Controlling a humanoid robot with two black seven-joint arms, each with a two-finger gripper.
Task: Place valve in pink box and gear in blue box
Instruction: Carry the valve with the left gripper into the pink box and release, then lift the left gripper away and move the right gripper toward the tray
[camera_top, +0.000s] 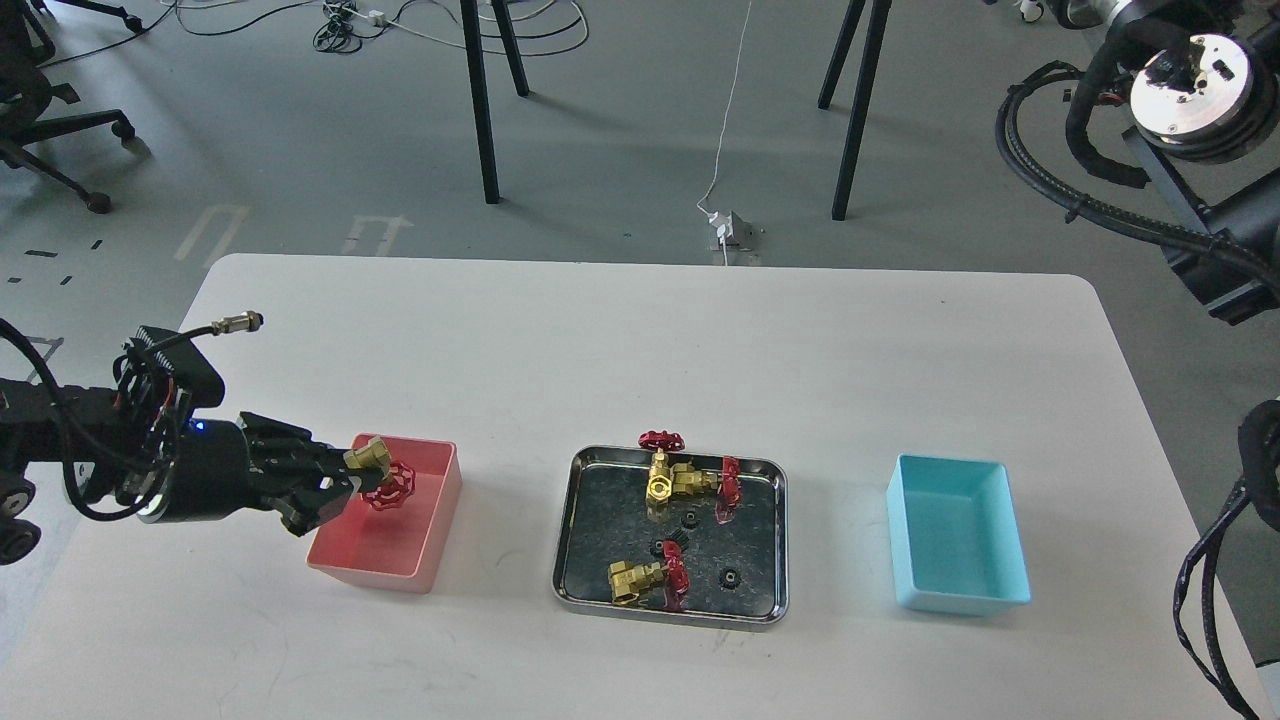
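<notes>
My left gripper (345, 478) is shut on a brass valve with a red handwheel (380, 478) and holds it above the left part of the pink box (432, 525). Three more valves lie in the steel tray (770, 540), two joined at the back (685, 475) and one at the front (645, 578). Three small black gears (731, 577) lie in the tray among them. The blue box (955, 545) stands empty at the right. My right gripper is out of view; only the right arm's upper links (1185, 70) show at the top right.
The white table's (600, 340) far edge is at the back, its left edge beside my left arm. Black stand legs (480, 100) and cables are on the floor behind the table.
</notes>
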